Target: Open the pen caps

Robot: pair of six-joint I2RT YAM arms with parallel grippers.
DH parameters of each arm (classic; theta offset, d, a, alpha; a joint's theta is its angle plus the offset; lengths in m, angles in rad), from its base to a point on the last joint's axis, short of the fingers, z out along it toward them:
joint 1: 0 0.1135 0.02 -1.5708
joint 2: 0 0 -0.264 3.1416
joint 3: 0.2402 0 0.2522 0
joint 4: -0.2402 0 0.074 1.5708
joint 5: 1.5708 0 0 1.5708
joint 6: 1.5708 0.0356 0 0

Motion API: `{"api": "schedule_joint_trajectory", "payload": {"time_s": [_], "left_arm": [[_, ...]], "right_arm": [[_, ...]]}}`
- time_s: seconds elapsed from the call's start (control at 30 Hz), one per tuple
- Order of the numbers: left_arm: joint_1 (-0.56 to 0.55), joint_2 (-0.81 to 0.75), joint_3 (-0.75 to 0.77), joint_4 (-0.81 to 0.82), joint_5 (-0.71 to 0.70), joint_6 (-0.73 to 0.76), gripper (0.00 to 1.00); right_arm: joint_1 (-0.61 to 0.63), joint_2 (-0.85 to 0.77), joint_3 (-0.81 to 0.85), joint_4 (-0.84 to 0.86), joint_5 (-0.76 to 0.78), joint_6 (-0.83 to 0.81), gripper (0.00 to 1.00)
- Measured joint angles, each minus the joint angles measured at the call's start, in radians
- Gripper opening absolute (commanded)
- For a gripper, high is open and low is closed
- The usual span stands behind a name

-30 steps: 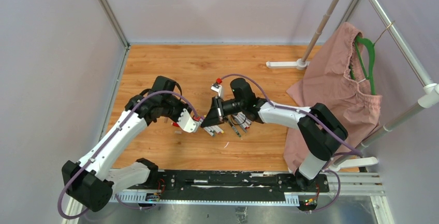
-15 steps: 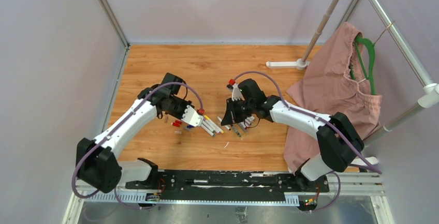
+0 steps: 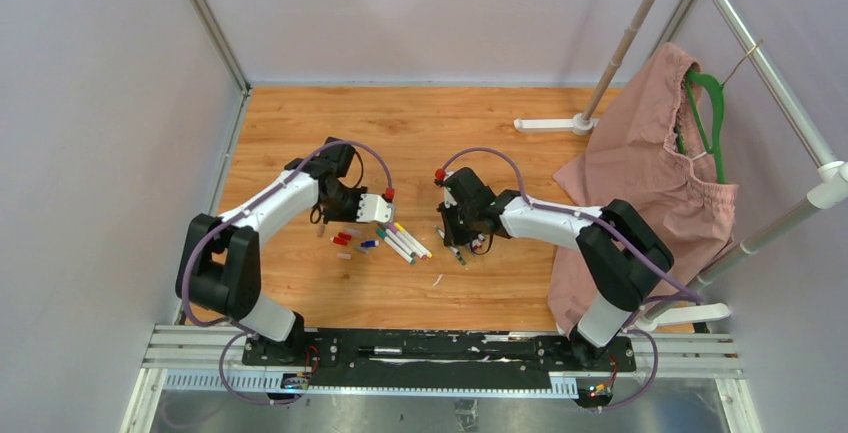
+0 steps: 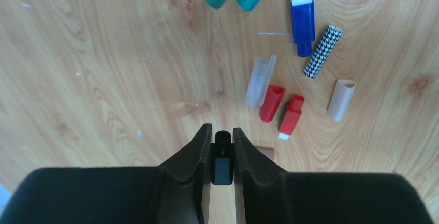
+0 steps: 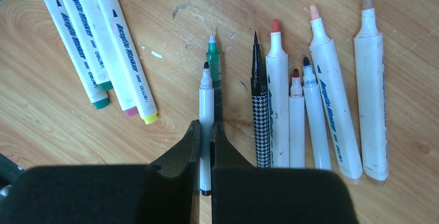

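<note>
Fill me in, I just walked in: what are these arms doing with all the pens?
The left pincer holds a small black cap; other loose caps lie on the table beneath. The right pincer is shut on a thin white pen, uncapped, beside a row of uncapped markers. Four markers nearby look still capped.

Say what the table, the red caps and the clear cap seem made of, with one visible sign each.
Table: wood or wood-look laminate, matte; grain and knots show. Red caps: likely moulded plastic; smooth, evenly coloured. Clear cap: likely translucent plastic; frosted, see-through look.
</note>
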Motion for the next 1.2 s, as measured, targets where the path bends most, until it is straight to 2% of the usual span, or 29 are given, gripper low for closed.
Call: {"api": "schedule_joint_trajectory", "payload": {"time_s": [0.27,0.4,0.5,0.67,0.83,1.07,1.2], "left_arm": [[0.005,0.101,0.011,0.018,0.0,-0.045,0.3],[0.006,0.101,0.011,0.019,0.0,-0.055,0.41],[0.006,0.101,0.011,0.019,0.0,-0.061,0.45],[0.006,0.1,0.011,0.018,0.003,-0.068,0.48],[0.006,0.093,0.027,-0.007,0.01,-0.081,0.48],[0.027,0.093,0.132,-0.092,0.028,-0.117,0.49],[0.074,0.08,0.211,-0.126,0.05,-0.162,0.53]], "right_arm": [[0.019,0.004,-0.001,0.0,0.063,-0.023,0.14],[0.019,-0.007,-0.021,-0.003,0.079,-0.04,0.18],[0.019,-0.015,-0.029,-0.007,0.08,-0.051,0.19],[0.019,-0.027,-0.029,-0.019,0.088,-0.069,0.29],[0.019,-0.06,-0.028,-0.038,0.108,-0.095,0.31],[0.019,-0.084,-0.013,-0.068,0.121,-0.116,0.31],[0.03,-0.106,-0.013,-0.079,0.122,-0.117,0.4]]}}
